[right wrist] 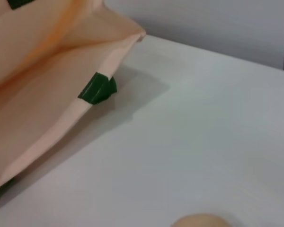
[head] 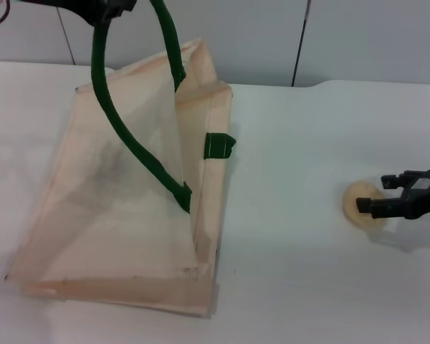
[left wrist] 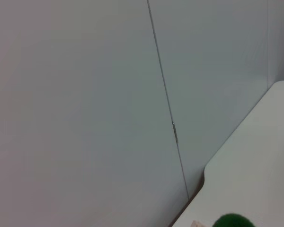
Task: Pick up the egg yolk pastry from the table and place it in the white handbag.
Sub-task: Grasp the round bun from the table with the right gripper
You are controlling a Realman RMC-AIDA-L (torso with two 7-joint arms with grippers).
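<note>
While the white handbag (head: 122, 208) is lying on the table (head: 294, 287) toward the robot's left, the left end effector (head: 104, 11) is holding one dark green handle (head: 129, 136) up at the top edge of the head view, apparently clamped on it. Well to the right, the egg yolk pastry (head: 360, 203) is sitting on the table, the right end effector (head: 383, 193) hovering over it with fingers apart.

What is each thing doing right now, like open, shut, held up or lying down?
white handbag: mouth pulled open, one green handle lifted.
egg yolk pastry: lying on the table, outside the bag.
left gripper: raised, holding the handle up.
right gripper: low, fingers open at the pastry.
</note>
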